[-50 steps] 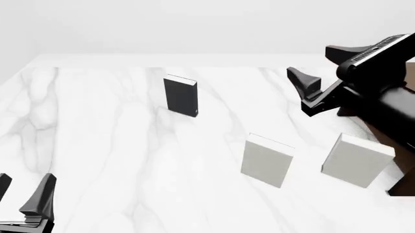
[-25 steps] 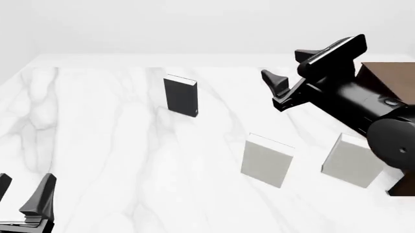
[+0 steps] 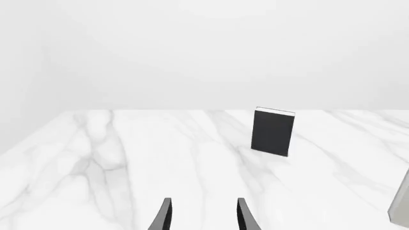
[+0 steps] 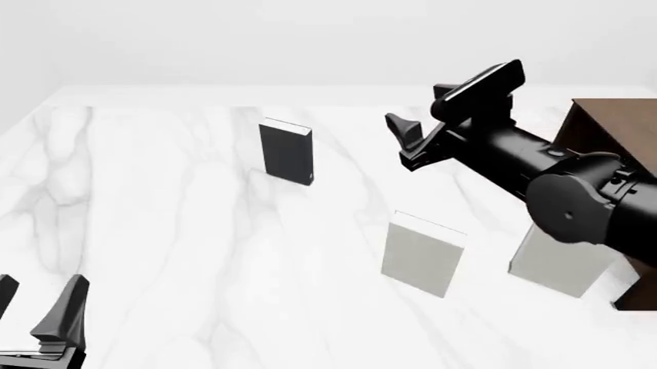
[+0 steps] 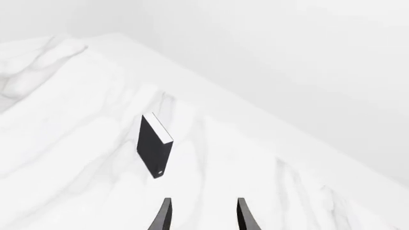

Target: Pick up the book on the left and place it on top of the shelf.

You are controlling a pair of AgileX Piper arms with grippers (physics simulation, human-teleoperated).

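the left hand (image 4: 36, 319) sits parked at about 7 o'clock on the desk (image 4: 154, 254), fingers apart and empty, well away from the work. past the two pale books (image 4: 423, 254) at 4 o'clock, the right hand (image 4: 451, 115) hangs over the desk near 2 o'clock, fingers apart and empty, aimed at the book (image 4: 285, 152), which stands upright near 11 o'clock, well apart from it. a good grasp likely means straddling its thin width before lifting toward the shelf (image 4: 616, 127) at 3 o'clock.
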